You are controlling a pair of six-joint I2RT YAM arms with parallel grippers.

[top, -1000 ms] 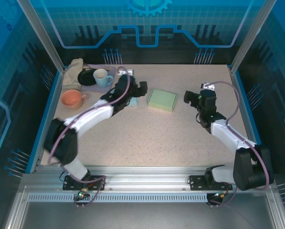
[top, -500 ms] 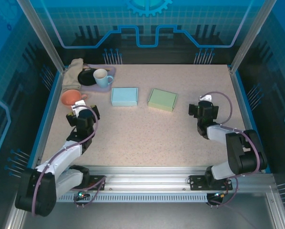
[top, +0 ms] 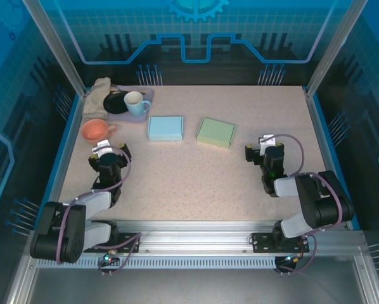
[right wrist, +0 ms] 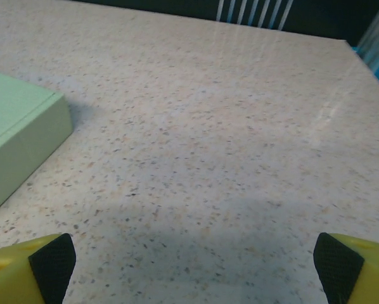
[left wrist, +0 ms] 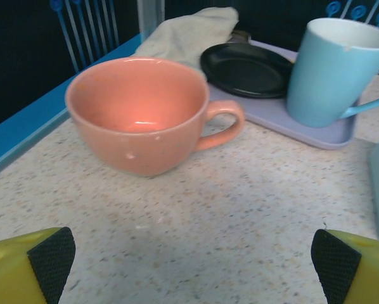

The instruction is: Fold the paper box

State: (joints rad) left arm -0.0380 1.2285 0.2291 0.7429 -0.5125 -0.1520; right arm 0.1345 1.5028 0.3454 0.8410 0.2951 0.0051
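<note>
Boxes: light blue flat paper box [top: 165,128] and pale green flat paper box [top: 215,132] lie closed, side by side but apart, toward the rear middle of the speckled beige worktop [top: 196,183]. Low on the worktop, right of the green box, sits the right hand [top: 263,151], jaws spread wide, nothing between them. Near the left edge the left hand [top: 107,157] is likewise wide apart and empty, facing an orange ceramic cup [left wrist: 139,111]. Behind the cup: lavender tray [left wrist: 316,132] carrying black saucer [left wrist: 246,68] and light blue mug [left wrist: 332,69]; beige cloth [left wrist: 189,31] beside the saucer.
</note>
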